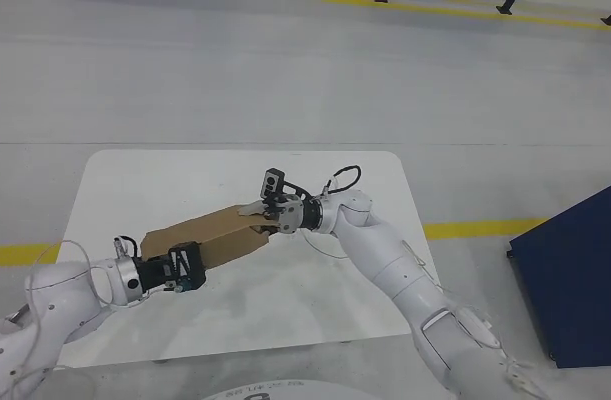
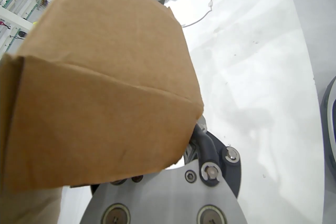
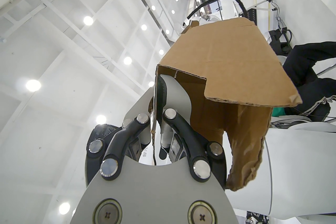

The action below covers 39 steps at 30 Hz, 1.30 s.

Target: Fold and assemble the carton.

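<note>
The carton (image 1: 210, 238) covers the left gripper (image 1: 185, 268) at its 8 o'clock end, so I cannot tell that grip. Brown, corrugated, ragged-edged, it hangs over mid-table (image 1: 315, 300) — the right gripper (image 3: 157, 100) pinches one thin wall at 2 o'clock.

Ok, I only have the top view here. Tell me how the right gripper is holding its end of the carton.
Observer: The right gripper is shut on a single wall of the carton, one finger inside the open end and one outside.
Operator: Describe that open end.
Observer: A flap hanging beside the gripper has a ragged, crumpled edge.
Operator: Now check the other end.
Observer: In the left wrist view the carton's panel lies over the left gripper, so I cannot tell whether it is clamped.
</note>
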Available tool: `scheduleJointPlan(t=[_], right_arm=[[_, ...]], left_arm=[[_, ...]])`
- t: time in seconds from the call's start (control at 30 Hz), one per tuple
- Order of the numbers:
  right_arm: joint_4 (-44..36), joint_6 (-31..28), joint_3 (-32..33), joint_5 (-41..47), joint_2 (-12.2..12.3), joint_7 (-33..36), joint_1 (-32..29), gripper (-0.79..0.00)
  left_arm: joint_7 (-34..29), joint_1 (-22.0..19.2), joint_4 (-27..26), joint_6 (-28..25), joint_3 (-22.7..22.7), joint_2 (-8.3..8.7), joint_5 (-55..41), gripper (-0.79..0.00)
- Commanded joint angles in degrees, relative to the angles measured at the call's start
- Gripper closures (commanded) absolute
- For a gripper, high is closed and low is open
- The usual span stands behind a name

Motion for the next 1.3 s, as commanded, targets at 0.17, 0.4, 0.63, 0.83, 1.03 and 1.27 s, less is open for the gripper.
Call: scheduleJointPlan(t=[0.17, 0.4, 0.63, 0.83, 1.03, 1.27], right_arm=[[0.53, -0.16, 0.34, 0.45, -0.10, -0.18, 0.14, 0.000], [0.69, -0.47, 0.81, 0.80, -0.15, -0.16, 0.12, -0.308], [0.46, -0.85, 0.91, 0.67, -0.23, -0.21, -0.09, -0.730], [-0.02, -2.30, 3.66, 1.90, 0.40, 2.10, -1.42, -0.785], [-1.41, -4.24, 7.33, 3.56, 1.21, 4.61, -3.56, -0.785], [-3.04, -5.15, 9.09, 5.12, 1.61, 7.54, -5.21, -0.785]], left_arm=[[3.60, 0.68, -0.04, 0.42, -0.93, -0.08, 0.64, 0.000], [6.30, 3.70, -0.47, 0.96, -3.88, 0.46, 1.65, 0.000], [8.01, 6.57, -1.25, 1.57, -6.97, 0.91, 1.73, 0.000], [11.90, 7.78, 0.51, -1.66, -10.59, 1.31, -2.56, 0.000], [22.48, 7.21, 5.79, -11.42, -12.92, 1.81, -6.74, 0.000], [24.63, 5.96, 9.00, -16.47, -12.56, 1.75, -10.06, 0.000]])
